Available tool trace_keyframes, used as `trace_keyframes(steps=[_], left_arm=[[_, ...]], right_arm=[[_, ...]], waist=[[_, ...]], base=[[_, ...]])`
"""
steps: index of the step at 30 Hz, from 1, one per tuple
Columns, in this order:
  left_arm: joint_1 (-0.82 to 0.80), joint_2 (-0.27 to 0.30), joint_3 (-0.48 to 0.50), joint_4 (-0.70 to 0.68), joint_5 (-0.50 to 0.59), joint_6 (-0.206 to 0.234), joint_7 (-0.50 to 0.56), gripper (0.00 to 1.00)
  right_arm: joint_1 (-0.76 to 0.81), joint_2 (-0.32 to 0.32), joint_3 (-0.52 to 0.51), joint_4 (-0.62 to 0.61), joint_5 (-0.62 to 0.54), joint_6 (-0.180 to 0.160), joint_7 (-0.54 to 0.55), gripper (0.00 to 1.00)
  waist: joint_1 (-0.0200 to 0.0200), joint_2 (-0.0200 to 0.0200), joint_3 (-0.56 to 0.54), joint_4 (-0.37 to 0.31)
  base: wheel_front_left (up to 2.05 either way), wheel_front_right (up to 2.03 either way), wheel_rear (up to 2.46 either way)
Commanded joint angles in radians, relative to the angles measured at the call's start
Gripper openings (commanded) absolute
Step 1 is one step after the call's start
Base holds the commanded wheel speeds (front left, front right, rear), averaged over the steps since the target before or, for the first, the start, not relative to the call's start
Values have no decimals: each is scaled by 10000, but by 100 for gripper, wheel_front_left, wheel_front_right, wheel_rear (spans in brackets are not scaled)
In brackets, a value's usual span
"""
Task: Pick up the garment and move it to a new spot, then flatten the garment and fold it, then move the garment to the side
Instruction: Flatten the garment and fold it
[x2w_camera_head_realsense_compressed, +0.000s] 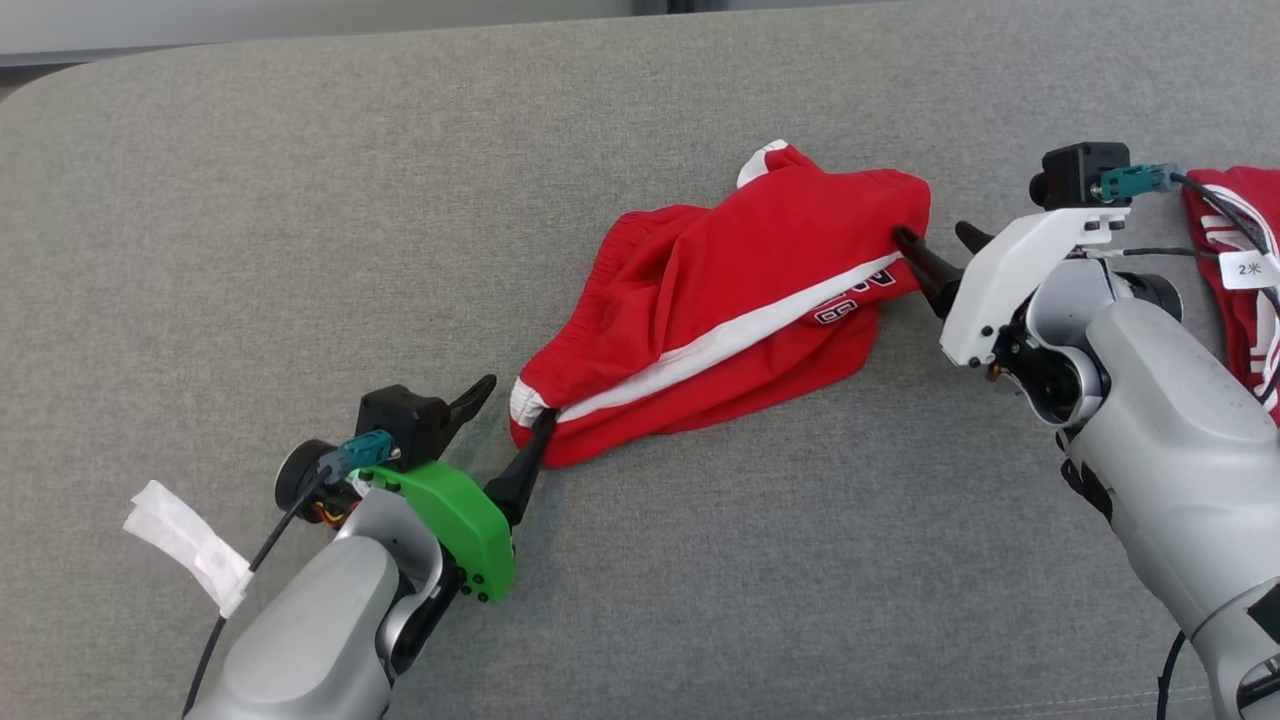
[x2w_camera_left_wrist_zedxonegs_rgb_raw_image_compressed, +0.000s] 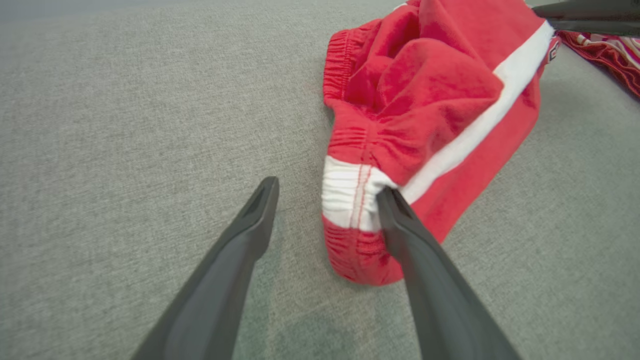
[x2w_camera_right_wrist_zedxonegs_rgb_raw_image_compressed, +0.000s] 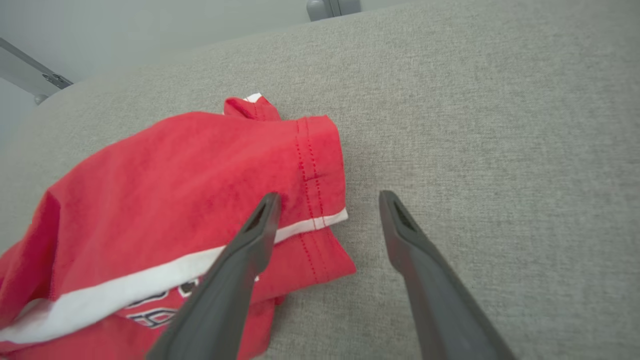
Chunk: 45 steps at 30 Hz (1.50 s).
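The garment (x2w_camera_head_realsense_compressed: 720, 300) is a pair of red shorts with a white side stripe, lying crumpled in the middle of a grey fabric surface (x2w_camera_head_realsense_compressed: 300, 250). My left gripper (x2w_camera_head_realsense_compressed: 515, 402) stands open at the garment's near-left end. In the left wrist view the white-and-red waistband corner (x2w_camera_left_wrist_zedxonegs_rgb_raw_image_compressed: 345, 195) lies between the left gripper's (x2w_camera_left_wrist_zedxonegs_rgb_raw_image_compressed: 328, 187) two fingers, the right one resting against the cloth. My right gripper (x2w_camera_head_realsense_compressed: 932, 233) is open at the garment's right end. In the right wrist view the stitched hem (x2w_camera_right_wrist_zedxonegs_rgb_raw_image_compressed: 320, 165) reaches into the gap of the right gripper (x2w_camera_right_wrist_zedxonegs_rgb_raw_image_compressed: 330, 196), with the left finger over the cloth.
A second red garment with white trim (x2w_camera_head_realsense_compressed: 1235, 280) lies at the right edge, behind my right arm; it also shows in the left wrist view (x2w_camera_left_wrist_zedxonegs_rgb_raw_image_compressed: 610, 55). The grey surface's far edge (x2w_camera_head_realsense_compressed: 300, 45) runs along the top, with bare fabric left of and in front of the shorts.
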Motion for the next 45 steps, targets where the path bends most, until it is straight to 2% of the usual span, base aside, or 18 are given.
trace_keyframes(steps=[1,2,4,17,18,19,21,22,26,33,41,45], left_arm=[[-177,53,-57,62,-141,-19,22,96],[-253,51,-87,101,-163,-19,13,44],[-370,45,-141,163,-205,-19,-11,0],[-770,30,-257,533,-503,-19,-227,0],[-790,31,-257,556,-513,-19,-251,0],[-799,27,-251,572,-524,-19,-284,0],[-821,19,-245,612,-567,-19,-324,0],[-850,18,-232,629,-594,-19,-353,0],[-921,87,-179,704,-648,-15,-445,0],[-1052,31,395,387,-952,138,-1063,0],[-891,-159,1578,-1332,-1976,50,-1391,0],[-1201,-215,1818,-2151,-2924,2,-848,0]], right_arm=[[-180,-1,102,93,107,-13,38,100],[-249,54,155,131,241,-13,94,100],[-351,139,262,149,480,-13,186,100],[-769,113,1113,-185,1835,-13,643,100],[-806,96,1216,-245,1901,-13,627,88],[-815,94,1313,-311,1935,-13,620,67],[-820,28,1504,-404,1938,-13,557,16],[-824,-23,1614,-475,1919,-13,528,0],[-889,-179,1810,-604,1958,-13,251,0],[-1192,-464,1898,-1092,1780,-12,-1051,0],[-970,-1117,1483,-2681,1855,-12,-2510,0],[-913,-1498,1004,-3407,1740,-12,-2749,0]], waist=[[0,-1,49,-35],[0,-1,84,-50],[0,-1,150,-61],[0,-1,465,12],[0,-1,484,12],[0,-1,497,13],[0,-1,509,9],[0,-1,512,3],[0,-1,505,-64],[0,-1,304,-166],[0,-1,-326,-253],[0,-1,-406,-341]], base=[[0,0,0],[0,0,0],[0,0,0],[0,0,0],[0,0,0],[0,0,0],[0,0,0],[0,0,0],[0,0,0],[0,0,0],[0,0,0],[0,0,0]])
